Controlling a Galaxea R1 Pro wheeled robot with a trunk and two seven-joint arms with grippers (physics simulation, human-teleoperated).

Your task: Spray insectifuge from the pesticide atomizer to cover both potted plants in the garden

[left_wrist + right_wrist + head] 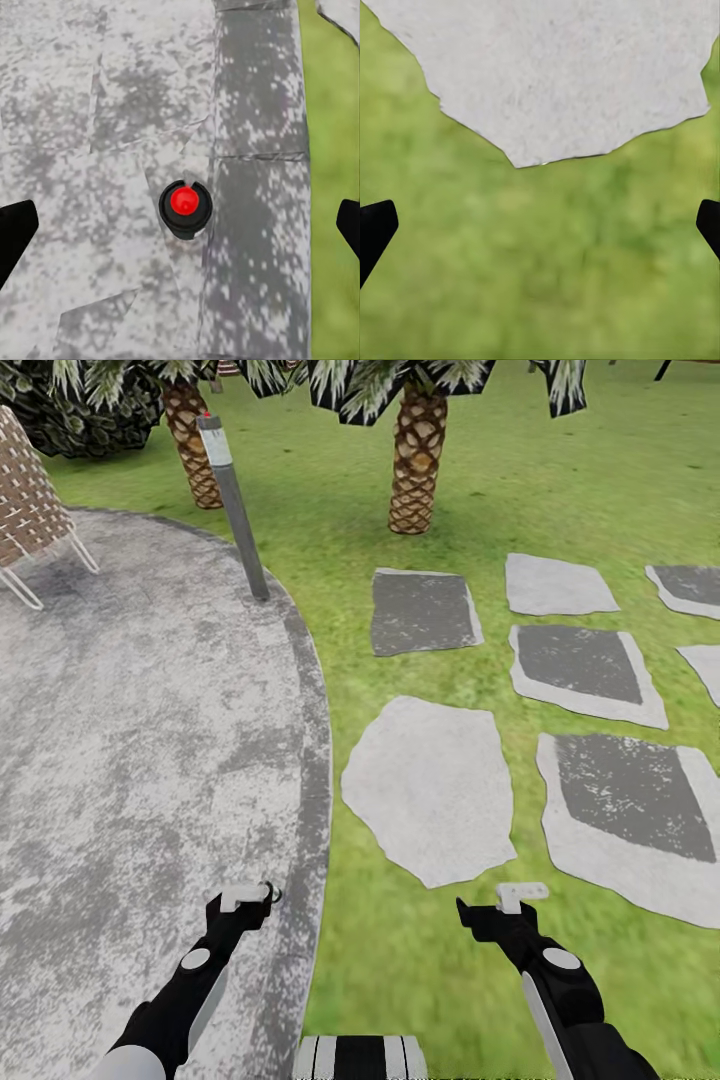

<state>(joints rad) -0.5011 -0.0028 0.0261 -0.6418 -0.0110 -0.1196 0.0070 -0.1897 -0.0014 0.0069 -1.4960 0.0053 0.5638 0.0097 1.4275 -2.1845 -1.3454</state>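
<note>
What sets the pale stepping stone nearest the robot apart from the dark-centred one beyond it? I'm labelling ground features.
The near stepping stone is uniformly pale grey with an irregular, rounded outline; the far stepping stone has a dark grey centre with a thin pale rim and is roughly rectangular. The near one looks larger in the head view. Both lie flat in the lawn, right of the paved patio.

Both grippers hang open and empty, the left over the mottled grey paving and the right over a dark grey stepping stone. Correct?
Not quite. The right gripper hangs over green lawn, just short of a pale grey stepping stone, as the right wrist view shows. The rest holds: the left gripper is open over the mottled grey paving.
</note>
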